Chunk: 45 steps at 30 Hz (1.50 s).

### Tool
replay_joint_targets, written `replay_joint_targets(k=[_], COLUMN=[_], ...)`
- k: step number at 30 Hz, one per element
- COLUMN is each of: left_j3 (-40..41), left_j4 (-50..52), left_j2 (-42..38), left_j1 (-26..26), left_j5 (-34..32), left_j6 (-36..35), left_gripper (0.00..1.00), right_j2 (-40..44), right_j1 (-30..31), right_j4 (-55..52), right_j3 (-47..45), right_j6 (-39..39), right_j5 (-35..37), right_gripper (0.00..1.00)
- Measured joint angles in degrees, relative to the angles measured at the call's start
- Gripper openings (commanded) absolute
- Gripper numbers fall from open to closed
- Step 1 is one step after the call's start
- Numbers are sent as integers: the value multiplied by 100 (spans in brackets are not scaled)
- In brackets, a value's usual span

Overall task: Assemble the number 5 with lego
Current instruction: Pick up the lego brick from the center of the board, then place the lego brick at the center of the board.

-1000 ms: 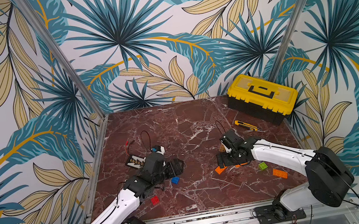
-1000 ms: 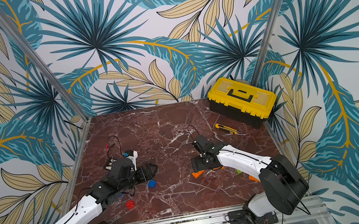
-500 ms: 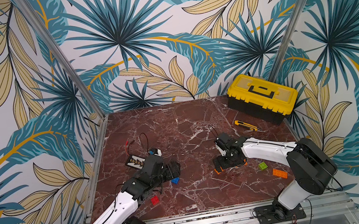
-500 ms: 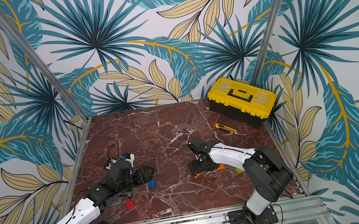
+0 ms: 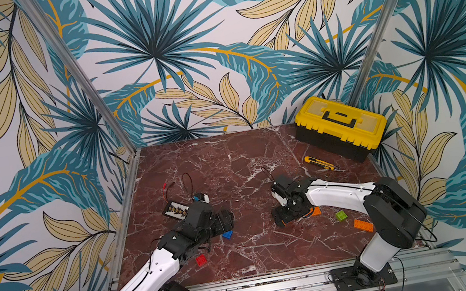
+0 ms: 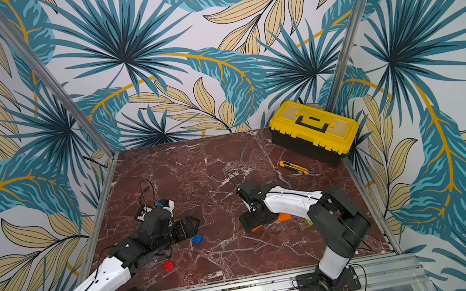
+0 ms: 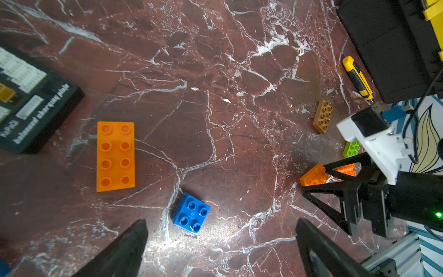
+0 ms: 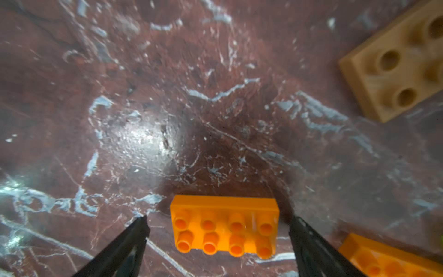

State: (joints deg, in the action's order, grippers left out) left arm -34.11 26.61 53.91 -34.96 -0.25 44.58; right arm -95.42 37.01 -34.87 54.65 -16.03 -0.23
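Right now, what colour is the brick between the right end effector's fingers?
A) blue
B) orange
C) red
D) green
B: in the right wrist view an orange brick lies between the open jaws of the right end effector, with a gap on each side.
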Motion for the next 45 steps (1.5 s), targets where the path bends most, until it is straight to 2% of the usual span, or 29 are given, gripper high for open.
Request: replay_joint_targets(k=[8, 14, 24, 31, 37, 45], left_j3=[0, 0, 0, 72, 297, 398], left_j4=[37, 46, 306, 599, 678, 874], left_j2=[7, 4, -55, -538, -946, -1268], left_j1=[0, 0, 0, 0, 0, 0], left_j5=[-50, -101, -531, -1058, -1314, -1469], left_j6=[0, 0, 136, 402, 555, 667], left_gripper=[100, 100, 100, 100, 100, 100], right_j2=[-63, -85, -87, -466, -981, -1187], right_j1=[63, 153, 662, 1113, 1266, 1360], right_j4=[-15, 9, 138, 271, 190, -59], right_j3=[17, 33, 402, 988, 1475, 1596], right_j6=[-92, -507, -1816, -2712, -2994, -3200], right_j5=[284, 413, 487, 767, 927, 1139], right_gripper=[72, 58, 58, 58, 59, 59])
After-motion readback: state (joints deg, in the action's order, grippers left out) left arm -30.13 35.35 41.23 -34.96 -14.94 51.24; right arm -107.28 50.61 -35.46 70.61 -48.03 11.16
